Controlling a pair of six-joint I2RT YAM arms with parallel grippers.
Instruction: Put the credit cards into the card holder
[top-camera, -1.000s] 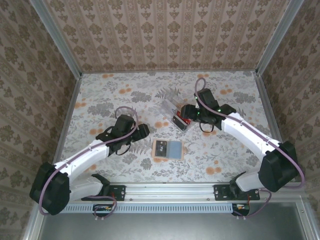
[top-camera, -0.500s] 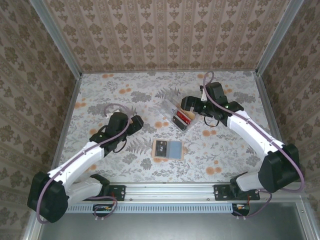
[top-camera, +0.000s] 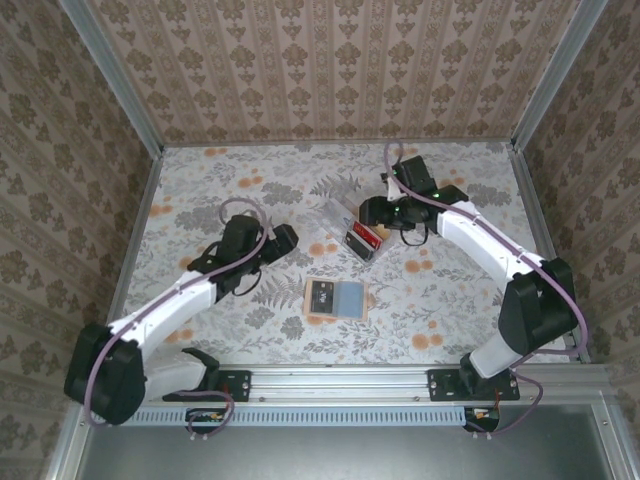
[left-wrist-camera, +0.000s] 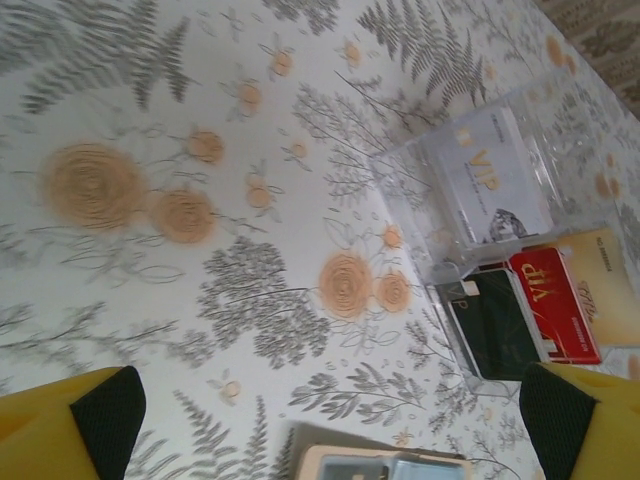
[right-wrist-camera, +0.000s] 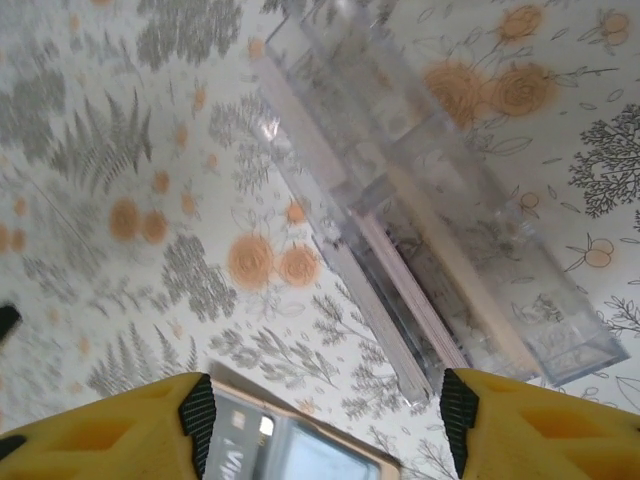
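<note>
Lying flat, card holder (top-camera: 335, 299) w/ long axis approx L-R.

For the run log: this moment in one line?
left gripper open, empty | right gripper open, by tray | cards in tray | card holder on table

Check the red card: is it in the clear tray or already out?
In. The red card stands on edge inside the clear tray, between a black card and a tan card.
</note>
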